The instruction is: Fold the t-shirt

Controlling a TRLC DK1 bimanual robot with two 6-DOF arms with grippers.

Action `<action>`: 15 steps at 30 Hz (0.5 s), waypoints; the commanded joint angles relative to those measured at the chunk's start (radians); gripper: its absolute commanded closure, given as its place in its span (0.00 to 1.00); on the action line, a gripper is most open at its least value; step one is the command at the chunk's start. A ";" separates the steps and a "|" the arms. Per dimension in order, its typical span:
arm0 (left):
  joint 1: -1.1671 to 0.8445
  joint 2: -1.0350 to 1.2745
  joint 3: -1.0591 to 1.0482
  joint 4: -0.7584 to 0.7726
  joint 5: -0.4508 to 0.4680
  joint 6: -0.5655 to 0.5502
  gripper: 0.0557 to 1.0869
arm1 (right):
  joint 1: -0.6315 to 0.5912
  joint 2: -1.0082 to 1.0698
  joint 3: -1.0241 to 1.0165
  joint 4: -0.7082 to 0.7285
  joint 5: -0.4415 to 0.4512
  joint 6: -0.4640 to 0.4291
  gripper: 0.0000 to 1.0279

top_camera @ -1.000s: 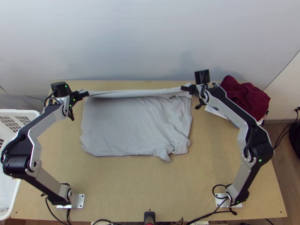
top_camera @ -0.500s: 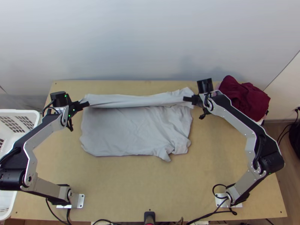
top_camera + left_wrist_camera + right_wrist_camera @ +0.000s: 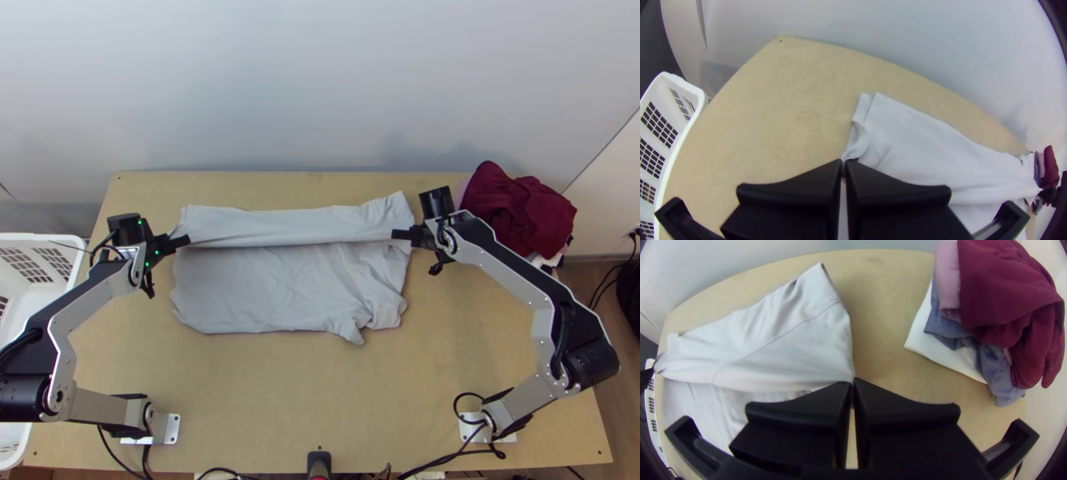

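T-shirt point(image 3: 280, 284) in light grey lies in front of you on the light wooden table point(image 3: 320, 384), spread wide from left to right, with a long band of its cloth along the far side stretched between your 2 arms. Your left end effector point(image 3: 186, 240) is at the band's left end, and your right end effector point(image 3: 397, 234) is at its right end. The band's near edge runs almost straight between them, with a dark line of shadow under it, and its far part slopes back toward the table's far edge. Nearer to you, the rest of the shirt lies fairly flat, with soft wrinkles at the right and 1 small pointed bit of cloth sticking out from the near edge. In the left wrist view, your left end effector point(image 3: 844, 162) has its 2 black fingers pressed together, pinching the shirt's edge at the tips, where the cloth gathers into small creases. In the right wrist view, your right end effector point(image 3: 853, 382) is also closed down, with the corner of the band nipped at its tips and a seam curving across the cloth beyond. At the table's far right you have a heap of clothes: a burgundy garment point(image 3: 1009, 289) on top, with a pink garment point(image 3: 948, 275) and a blue-grey garment point(image 3: 947, 329) beneath. At your left, beside the table, is a white laundry basket point(image 3: 40, 238) with grid openings.
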State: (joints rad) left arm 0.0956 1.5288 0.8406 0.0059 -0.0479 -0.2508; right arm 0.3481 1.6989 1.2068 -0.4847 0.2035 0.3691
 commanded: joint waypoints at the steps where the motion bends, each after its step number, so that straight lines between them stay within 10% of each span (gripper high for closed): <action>1: 0.001 -0.032 -0.058 0.002 -0.001 0.008 0.96 | 0.005 -0.025 -0.053 -0.005 0.001 -0.001 0.97; 15: 0.012 -0.029 -0.199 0.157 -0.003 0.024 0.84 | 0.020 -0.047 -0.108 -0.005 0.001 -0.001 0.97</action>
State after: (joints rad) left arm 0.1017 1.4956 0.7097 0.0803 -0.0490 -0.2276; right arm 0.3599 1.6634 1.1213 -0.4900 0.2035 0.3672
